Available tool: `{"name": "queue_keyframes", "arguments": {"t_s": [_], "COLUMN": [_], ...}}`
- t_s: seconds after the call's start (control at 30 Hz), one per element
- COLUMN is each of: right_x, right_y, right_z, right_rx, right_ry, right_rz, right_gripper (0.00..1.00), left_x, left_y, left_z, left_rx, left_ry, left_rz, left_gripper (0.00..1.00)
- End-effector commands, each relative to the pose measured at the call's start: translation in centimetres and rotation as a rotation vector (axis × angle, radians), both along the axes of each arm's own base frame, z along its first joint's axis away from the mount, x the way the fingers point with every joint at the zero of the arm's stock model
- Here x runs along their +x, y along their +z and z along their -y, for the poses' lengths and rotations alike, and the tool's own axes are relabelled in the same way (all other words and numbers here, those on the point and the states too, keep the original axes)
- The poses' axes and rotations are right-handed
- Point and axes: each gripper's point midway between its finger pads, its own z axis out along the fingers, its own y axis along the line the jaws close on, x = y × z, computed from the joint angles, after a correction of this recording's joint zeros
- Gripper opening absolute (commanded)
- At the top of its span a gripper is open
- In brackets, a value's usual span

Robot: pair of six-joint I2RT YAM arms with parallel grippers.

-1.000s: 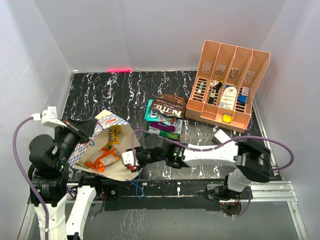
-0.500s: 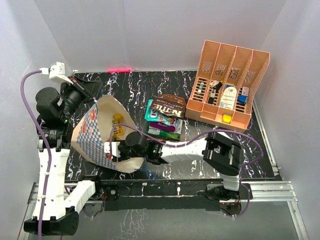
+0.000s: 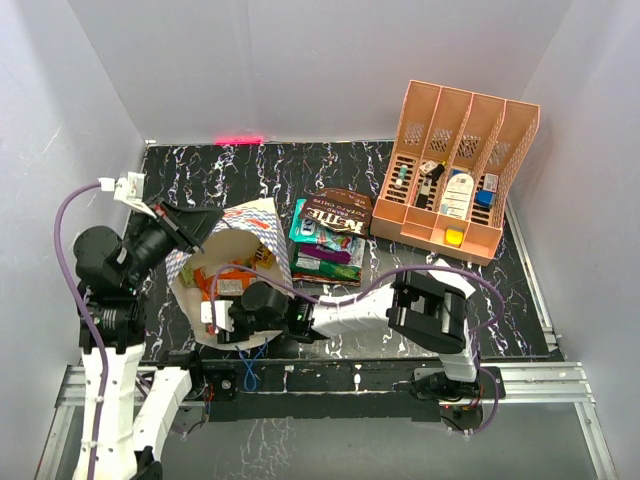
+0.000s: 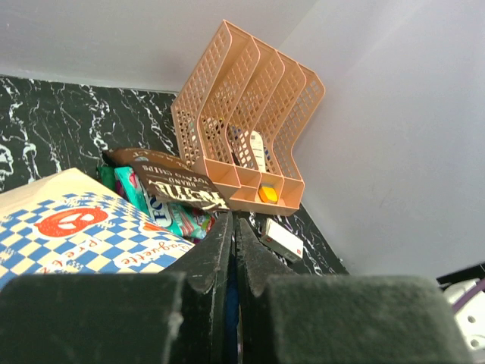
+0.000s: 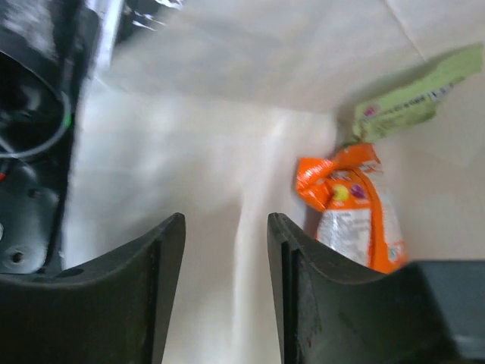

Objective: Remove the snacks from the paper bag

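Setting: a robot test cell in a lab, more a rig than a room.
Enclosure: plain white walls (image 3: 330, 60) box the bench in at the back and on both sides.
Bench: a black table top (image 3: 260, 180) with white marble veining, edged at the near side by a bare aluminium rail (image 3: 560, 385).
Machines: two white-and-black arms stand at that edge, the left arm (image 3: 110, 270) and the right arm (image 3: 350, 310), each trailing a purple cable (image 3: 68, 215).
Light: a red glow (image 3: 237, 139) lies along the seam where the back wall meets the table.
Props: everyday goods sit on the machine bench — a checked paper bag (image 3: 262, 225), a pile of snacks (image 3: 330, 235) and a salmon-orange file rack (image 3: 455, 165).
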Motion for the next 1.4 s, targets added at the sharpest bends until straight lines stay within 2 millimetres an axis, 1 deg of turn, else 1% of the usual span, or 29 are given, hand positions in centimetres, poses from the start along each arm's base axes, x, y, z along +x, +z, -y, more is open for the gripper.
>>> {"name": "queue_keyframes", "arguments": {"t_s": [0.0, 0.1, 0.17, 0.23, 0.27, 0.3, 0.4, 0.53, 0.7, 0.73, 0.83, 0.87, 0.9, 0.97, 1.07, 1.17, 1.23, 1.37], "right_x": [3.9, 4.8, 5.1, 5.4, 5.8, 6.2, 7.7, 9.6, 11.9, 12.3, 13.2, 13.1, 12.9, 12.1, 10.8, 8.3, 6.9, 4.7], "right_y": [4.0, 3.4, 2.9, 2.6, 2.7, 2.1, 1.7, 1.3, 0.8, 0.7, 0.6, 0.8, 1.0, 1.5, 2.9, 5.2, 7.2, 10.1], "right_z": [1.8, 3.1, 3.4, 3.2, 2.8, 2.5, 1.3, -0.2, -1.3, -1.3, -1.2, -1.2, -1.1, -1.0, -0.8, -0.7, -0.1, 1.2], "right_rx": [0.077, 0.044, 0.025, 0.021, 0.028, 0.020, 0.026, 0.032, 0.023, 0.016, 0.011, 0.010, 0.012, 0.018, 0.041, 0.102, 0.144, 0.199], "right_ry": [-0.102, -0.102, -0.098, -0.099, -0.110, -0.130, -0.203, -0.277, -0.371, -0.388, -0.419, -0.415, -0.405, -0.371, -0.315, -0.208, -0.165, -0.117], "right_rz": [0.103, 0.166, 0.200, 0.224, 0.231, 0.233, 0.239, 0.258, 0.307, 0.320, 0.328, 0.325, 0.320, 0.299, 0.259, 0.203, 0.182, 0.134], "right_gripper": [0.52, 0.57, 0.59, 0.62, 0.63, 0.64, 0.68, 0.72, 0.74, 0.72, 0.53, 0.42, 0.35, 0.24, 0.17, 0.11, 0.08, 0.07], "left_x": [-2.3, -3.1, -3.4, -3.5, -3.6, -3.5, -3.5, -3.6, -3.7, -3.8, -3.8, -3.8, -3.8, -3.7, -3.5, -3.3, -3.2, -3.3], "left_y": [-0.7, -0.9, -1.0, -0.8, -0.6, -0.5, -0.1, -0.3, -0.5, -0.5, -0.6, -0.8, -1.0, -1.4, -1.9, -2.3, -2.3, -2.2], "left_z": [-0.1, 0.1, 0.1, 0.0, -0.1, -0.2, -0.2, -0.2, -0.1, -0.2, -0.4, -0.5, -0.7, -1.1, -1.7, -2.0, -2.1, -2.3], "left_rx": [0.005, -0.040, -0.057, -0.063, -0.064, -0.065, -0.079, -0.086, -0.098, -0.096, -0.084, -0.080, -0.074, -0.065, -0.052, -0.046, -0.045, -0.038], "left_ry": [0.015, 0.003, 0.010, 0.018, 0.023, 0.031, 0.035, 0.038, 0.034, 0.037, 0.053, 0.061, 0.072, 0.103, 0.140, 0.160, 0.165, 0.180], "left_rz": [-0.055, -0.070, -0.074, -0.071, -0.072, -0.076, -0.079, -0.092, -0.098, -0.097, -0.101, -0.107, -0.110, -0.124, -0.137, -0.156, -0.159, -0.158], "left_gripper": [0.00, 0.00, 0.00, 0.00, 0.00, 0.00, 0.00, 0.00, 0.00, 0.00, 0.00, 0.00, 0.00, 0.00, 0.00, 0.00, 0.00, 0.00]}}
